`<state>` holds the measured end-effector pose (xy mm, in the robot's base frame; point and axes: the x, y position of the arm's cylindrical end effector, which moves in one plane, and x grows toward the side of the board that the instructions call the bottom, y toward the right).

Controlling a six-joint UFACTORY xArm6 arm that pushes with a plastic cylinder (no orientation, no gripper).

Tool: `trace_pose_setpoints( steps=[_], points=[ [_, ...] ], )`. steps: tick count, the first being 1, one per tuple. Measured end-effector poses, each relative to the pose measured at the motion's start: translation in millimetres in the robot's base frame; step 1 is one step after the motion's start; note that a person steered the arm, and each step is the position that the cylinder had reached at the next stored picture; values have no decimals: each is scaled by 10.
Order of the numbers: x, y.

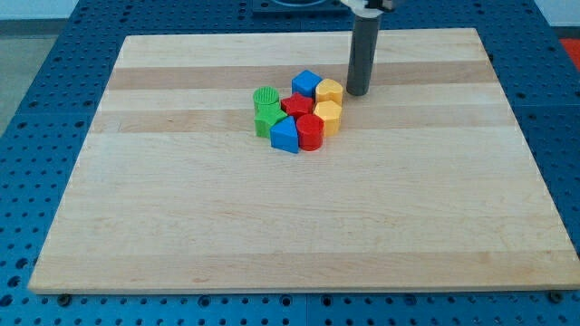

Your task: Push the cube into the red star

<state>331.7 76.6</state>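
1. The counter [181,226] is a pale wooden board lying on a blue perforated surface [36,109].
2. The rod [364,54] descends from the view's top. The tip [357,93] rests on the counter just to the view's right of the cluster of blocks.
3. The tool is a plain rod with no jaws, so it neither parts nor clamps. It holds nothing.
4. The tip stands just beside the upper yellow block [330,91]. Whether the two touch cannot be told.
5. The blue cube [305,84] sits at the view's top of the cluster, just left of the upper yellow block.
6. The red star [295,104] lies directly below the blue cube and appears to touch it.
7. A second yellow block [328,117] sits below the first, at the cluster's right side.
8. A red cylinder [311,132] stands at the cluster's bottom, beside a blue block [284,135] with a pointed top.
9. Two green blocks occupy the left side: a ridged one [266,97] above, and another [265,119] below it.
10. All eight blocks are packed closely together.
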Motion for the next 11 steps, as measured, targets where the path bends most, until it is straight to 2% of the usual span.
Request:
trace_pose_setpoints(
  steps=[6, 8, 11],
  points=[
    [23, -238],
    [-269, -232],
    [-305, -516]
  ],
)
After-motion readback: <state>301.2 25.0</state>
